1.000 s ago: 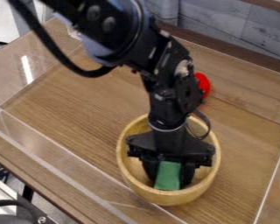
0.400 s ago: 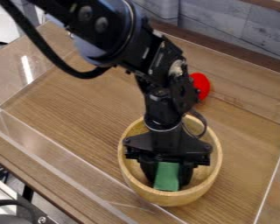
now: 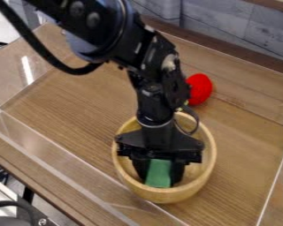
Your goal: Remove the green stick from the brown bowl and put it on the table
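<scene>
The brown bowl (image 3: 194, 185) sits on the table (image 3: 73, 110) near its front edge. Inside it lies the green stick (image 3: 163, 174), its upper end hidden under the hand. My gripper (image 3: 164, 162) points straight down into the bowl. Its black fingers (image 3: 141, 157) press against both sides of the stick, so it is shut on it. The stick's lower end still rests low inside the bowl.
A red strawberry-like toy (image 3: 200, 86) lies on the table just behind the bowl, to the right of the arm. Low clear acrylic walls (image 3: 38, 146) ring the tabletop, and the front wall stands close to the bowl.
The arm and the bowl have both shifted slightly to the left. The red toy shows more fully behind the arm. The fingers keep the same spread around the stick.
</scene>
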Available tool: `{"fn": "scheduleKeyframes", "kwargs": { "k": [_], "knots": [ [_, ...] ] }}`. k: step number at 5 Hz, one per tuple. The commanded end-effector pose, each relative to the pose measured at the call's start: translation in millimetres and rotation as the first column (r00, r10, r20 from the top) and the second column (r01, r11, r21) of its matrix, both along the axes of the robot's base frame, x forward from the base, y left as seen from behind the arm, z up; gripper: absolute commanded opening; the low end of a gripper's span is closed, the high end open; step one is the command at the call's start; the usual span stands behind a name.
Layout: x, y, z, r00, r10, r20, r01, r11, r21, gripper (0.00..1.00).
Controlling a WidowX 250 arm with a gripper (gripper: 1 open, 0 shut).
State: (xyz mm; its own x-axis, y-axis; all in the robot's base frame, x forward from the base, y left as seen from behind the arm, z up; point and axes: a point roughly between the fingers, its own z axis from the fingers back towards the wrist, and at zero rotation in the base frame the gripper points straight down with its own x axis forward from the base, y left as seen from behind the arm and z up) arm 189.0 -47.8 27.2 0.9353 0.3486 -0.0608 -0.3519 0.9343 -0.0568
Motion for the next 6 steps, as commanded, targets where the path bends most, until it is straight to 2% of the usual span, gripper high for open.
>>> {"fn": "scheduleKeyframes", "kwargs": {
  "k": [1, 2, 3, 5, 6],
  "knots": [
    [1.3, 6.6, 8.8, 0.999, -0.052, 0.006, 0.052, 0.999, 0.0, 0.0],
    [-1.8, 4.6, -2.6, 1.0, 0.021, 0.005, -0.021, 1.0, 0.0, 0.0],
    [-5.0, 1.8, -9.7, 0.996, 0.093, 0.006, -0.093, 0.996, -0.002, 0.0],
    [2.6, 8.3, -13.3, 0.998, 0.069, 0.007, -0.069, 0.998, -0.006, 0.0],
    [1.6, 9.4, -6.1, 0.998, 0.061, 0.034, -0.06, 0.998, -0.025, 0.0]
  ]
}}
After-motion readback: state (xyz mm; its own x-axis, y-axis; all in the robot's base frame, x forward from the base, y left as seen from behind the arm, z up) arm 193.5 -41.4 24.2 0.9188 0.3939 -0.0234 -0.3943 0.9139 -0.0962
